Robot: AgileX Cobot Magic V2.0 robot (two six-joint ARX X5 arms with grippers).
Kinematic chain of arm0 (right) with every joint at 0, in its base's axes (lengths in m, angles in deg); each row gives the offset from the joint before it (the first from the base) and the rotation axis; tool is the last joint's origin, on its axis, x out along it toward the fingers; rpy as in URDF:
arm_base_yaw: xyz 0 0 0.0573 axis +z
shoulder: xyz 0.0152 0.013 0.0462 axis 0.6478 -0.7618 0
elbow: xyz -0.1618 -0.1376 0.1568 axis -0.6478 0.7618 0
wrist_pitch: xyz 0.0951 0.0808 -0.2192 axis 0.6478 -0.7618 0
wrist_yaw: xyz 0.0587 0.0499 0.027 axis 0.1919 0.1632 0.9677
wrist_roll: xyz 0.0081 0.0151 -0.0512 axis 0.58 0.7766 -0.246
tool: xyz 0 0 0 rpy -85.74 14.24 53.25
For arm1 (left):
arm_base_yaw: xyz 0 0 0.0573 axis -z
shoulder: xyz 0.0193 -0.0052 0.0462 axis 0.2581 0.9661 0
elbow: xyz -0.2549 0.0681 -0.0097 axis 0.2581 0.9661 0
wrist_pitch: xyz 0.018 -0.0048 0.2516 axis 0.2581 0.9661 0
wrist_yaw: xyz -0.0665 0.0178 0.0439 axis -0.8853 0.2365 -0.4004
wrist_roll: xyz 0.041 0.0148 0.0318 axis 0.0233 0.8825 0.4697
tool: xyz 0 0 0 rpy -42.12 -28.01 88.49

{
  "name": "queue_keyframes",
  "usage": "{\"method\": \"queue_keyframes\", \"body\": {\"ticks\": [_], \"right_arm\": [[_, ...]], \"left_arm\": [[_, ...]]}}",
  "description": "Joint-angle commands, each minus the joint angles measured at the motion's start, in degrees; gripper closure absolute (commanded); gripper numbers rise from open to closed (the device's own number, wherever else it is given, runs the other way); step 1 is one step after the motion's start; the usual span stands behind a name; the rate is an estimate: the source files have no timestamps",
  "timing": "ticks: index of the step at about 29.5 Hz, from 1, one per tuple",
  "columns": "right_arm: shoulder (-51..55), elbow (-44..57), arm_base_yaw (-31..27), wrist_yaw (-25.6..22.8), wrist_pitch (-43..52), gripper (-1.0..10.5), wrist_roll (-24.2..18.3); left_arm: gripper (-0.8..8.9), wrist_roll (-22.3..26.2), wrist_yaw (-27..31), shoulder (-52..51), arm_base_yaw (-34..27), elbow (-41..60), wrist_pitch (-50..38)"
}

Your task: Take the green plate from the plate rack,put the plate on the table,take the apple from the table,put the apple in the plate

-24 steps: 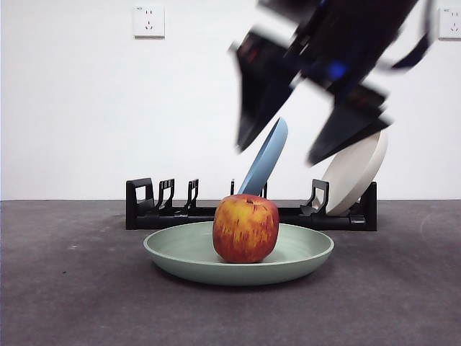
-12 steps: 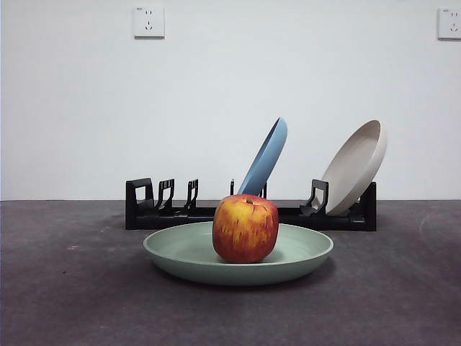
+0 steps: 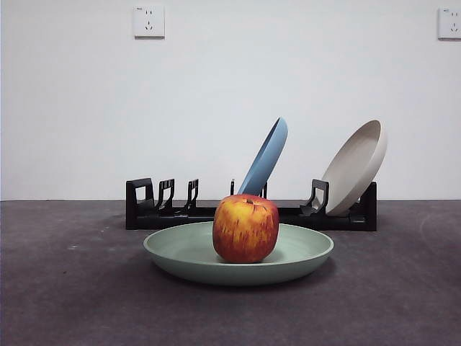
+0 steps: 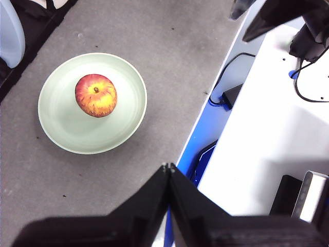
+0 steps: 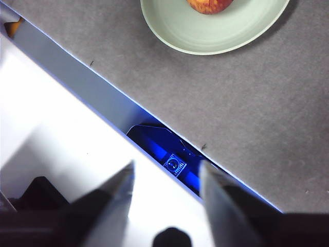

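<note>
1. While both arms hang clear above the near edge of the worktop, the left end effector has its jaws pressed together with nothing between them, and the right end effector is closing its jaws, now about half open and bare. Neither shows in the front view; both seem parked out of the way.
2. Beyond them, the apple sits upright in the middle of the green plate, stem up, touching nothing but the plate floor. The raised rim should keep it from rolling off.
3. That plate lies flat on the worktop, near its middle and just in front of the plate rack, apart from it.
4. Along the far edge, the rack holds a blue plate and a beige plate, each leaning in a slot, which props it up.
5. Judged from this layout, every step of the task looks done.
</note>
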Motion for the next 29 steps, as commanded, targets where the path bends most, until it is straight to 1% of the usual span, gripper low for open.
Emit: {"method": "queue_keyframes", "body": {"ticks": [1,20,22,26,29], "right_arm": [[0.04,0.22,0.09,0.04,1.16,9.5,0.72],[0.04,0.22,0.09,-0.35,0.94,9.5,0.94],[0.04,0.24,0.09,-0.35,0.92,9.5,0.94],[0.04,0.22,0.09,-0.35,0.94,9.5,0.94],[0.04,0.22,0.09,-0.35,0.94,9.5,0.94]], "left_arm": [[8.19,-0.37,0.04,-0.07,0.09,0.22,0.13],[8.17,-0.37,-0.17,-0.07,0.20,0.22,-0.02],[8.17,-0.24,0.70,-0.20,-0.07,0.22,-0.70],[8.17,1.81,3.56,-1.46,-2.75,0.24,-5.53],[8.17,7.17,4.42,-3.65,-8.63,0.42,-15.47]]}}
